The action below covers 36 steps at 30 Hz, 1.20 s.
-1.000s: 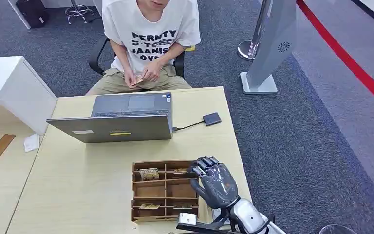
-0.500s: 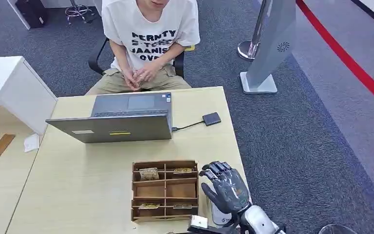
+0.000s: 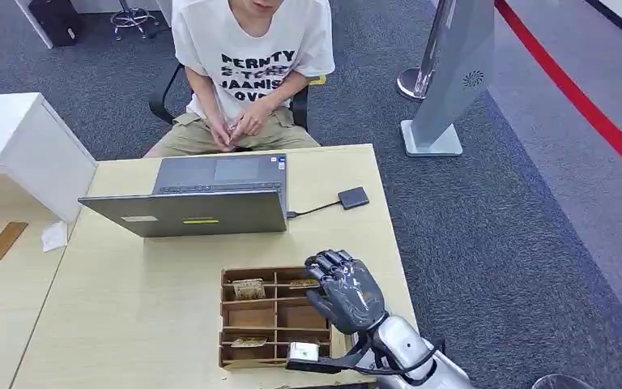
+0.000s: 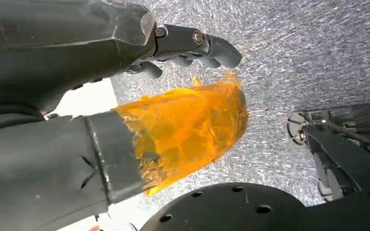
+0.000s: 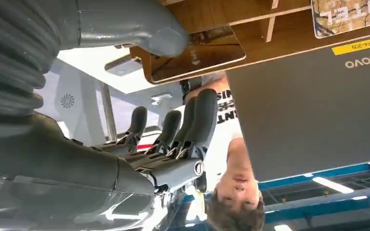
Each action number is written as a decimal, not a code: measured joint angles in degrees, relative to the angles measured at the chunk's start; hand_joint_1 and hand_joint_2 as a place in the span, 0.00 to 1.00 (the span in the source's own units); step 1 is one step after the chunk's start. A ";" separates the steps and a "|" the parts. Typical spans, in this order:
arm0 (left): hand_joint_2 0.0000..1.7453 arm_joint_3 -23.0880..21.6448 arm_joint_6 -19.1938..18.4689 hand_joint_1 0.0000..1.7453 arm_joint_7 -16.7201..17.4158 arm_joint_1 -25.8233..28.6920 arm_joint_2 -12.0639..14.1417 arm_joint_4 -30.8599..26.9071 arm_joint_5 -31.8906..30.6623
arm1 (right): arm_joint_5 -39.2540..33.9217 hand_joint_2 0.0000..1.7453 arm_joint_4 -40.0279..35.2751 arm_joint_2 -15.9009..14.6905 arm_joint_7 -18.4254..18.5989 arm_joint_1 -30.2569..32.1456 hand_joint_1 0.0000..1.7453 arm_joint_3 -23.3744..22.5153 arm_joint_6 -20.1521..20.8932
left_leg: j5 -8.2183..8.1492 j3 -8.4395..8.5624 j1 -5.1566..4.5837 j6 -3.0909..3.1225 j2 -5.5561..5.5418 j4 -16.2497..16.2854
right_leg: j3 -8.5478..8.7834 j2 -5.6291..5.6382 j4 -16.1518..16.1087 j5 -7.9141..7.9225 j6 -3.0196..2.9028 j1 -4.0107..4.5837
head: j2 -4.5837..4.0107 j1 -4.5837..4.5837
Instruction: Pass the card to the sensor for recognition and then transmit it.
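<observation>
Your right robot hand [image 3: 347,293] hovers over the right-hand side of the wooden divided tray [image 3: 274,318] on the bench [image 3: 129,308], fingers apart and holding nothing; the right wrist view shows its fingers [image 5: 192,125] extended with open air between them. The cards stand leaning in the tray's far and near compartments, one patterned card [image 3: 248,288] in the far-left cell and another [image 3: 300,284] just beside your fingertips. Judge the card as light, thin, stiff and slick: standing on edge, it offers its upper edge to grip, so plan to take it by an edge, pinched between thumb and a finger, and expect it to slide. The left robot hand [image 4: 125,96] hangs over carpet, fully open and holding nothing. The small dark sensor [image 3: 352,198] sits on its cable beside the laptop [image 3: 202,212], well apart from the tray.
</observation>
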 joint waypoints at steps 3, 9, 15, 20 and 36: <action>0.00 -0.02 0.00 0.00 0.00 -0.16 0.04 0.07 0.00 | 0.15 1.00 -0.15 0.26 0.72 -0.36 0.46 0.07 0.26 | -0.01 0.00 -0.03 0.01 0.04 0.00 | 0.00 0.01 -0.01 0.00 0.00 0.00 | 0.00 0.00; 0.00 -0.22 0.00 0.00 0.00 -0.23 0.15 0.07 0.00 | 0.13 1.00 -0.72 0.46 1.09 -0.82 0.49 0.24 0.44 | -0.01 0.02 -0.03 0.01 0.03 0.00 | 0.00 0.00 -0.01 0.00 0.00 0.00 | 0.00 0.00; 0.00 -0.39 0.00 0.00 -0.07 -0.25 0.13 0.09 0.02 | 0.13 1.00 -1.33 0.46 1.11 -0.92 0.48 0.37 0.83 | -0.01 0.02 -0.02 0.01 0.03 0.00 | 0.00 0.00 -0.01 0.00 0.00 0.00 | 0.00 0.00; 0.00 -0.44 0.00 0.00 -0.07 -0.26 0.17 0.09 0.02 | 0.13 1.00 -1.42 0.46 1.11 -0.93 0.54 0.52 0.83 | -0.01 0.01 -0.03 0.01 0.03 0.00 | 0.00 0.00 -0.01 0.00 0.00 0.00 | 0.00 0.00; 0.00 -0.44 -0.07 0.00 -0.09 -0.26 0.31 0.09 0.33 | 0.13 1.00 -1.40 0.46 1.09 -0.96 0.48 1.05 2.12 | -0.01 0.02 -0.03 0.01 0.03 0.00 | 0.00 0.00 -0.01 0.00 0.00 0.00 | 0.00 0.00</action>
